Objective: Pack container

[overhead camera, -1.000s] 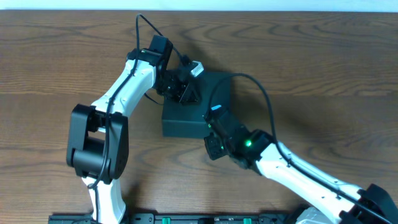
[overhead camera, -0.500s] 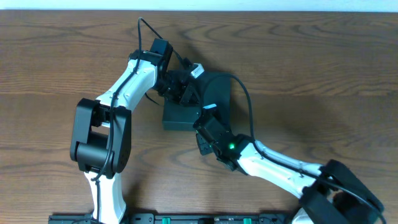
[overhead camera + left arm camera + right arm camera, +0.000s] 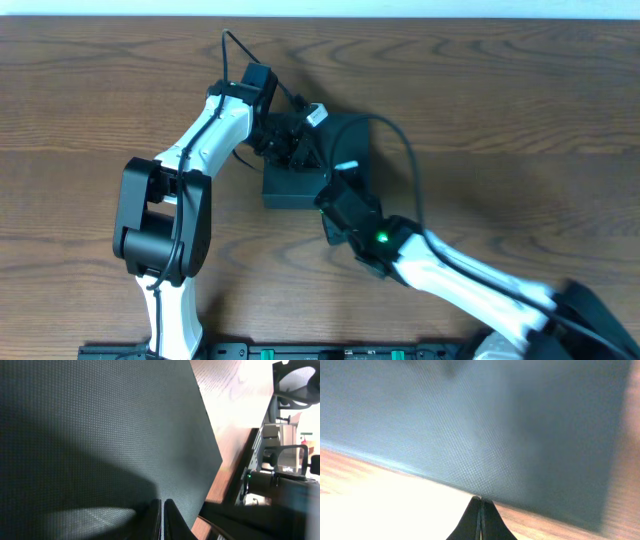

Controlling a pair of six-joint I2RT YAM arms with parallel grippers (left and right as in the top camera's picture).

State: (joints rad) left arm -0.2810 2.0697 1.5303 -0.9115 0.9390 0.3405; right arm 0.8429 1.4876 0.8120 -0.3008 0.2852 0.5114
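Container (image 3: 290,190) sits on the table (image 3: 520,120), right under the left claw (image 3: 161,512), which is clenched and empty with its tips on the matte lid. Right claw (image 3: 480,507) is clenched too, the box edge just ahead of its tips. Looks like light, stiffish cardboard with a grippy finish that may skid if shoved, so take a flap edge or wall. Hinge, seam and contents are hidden by the arms.

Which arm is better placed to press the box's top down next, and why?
Probably left: the left gripper, shut, hangs over the top of the box, while the right gripper, also shut, points at its bottom edge from the side.
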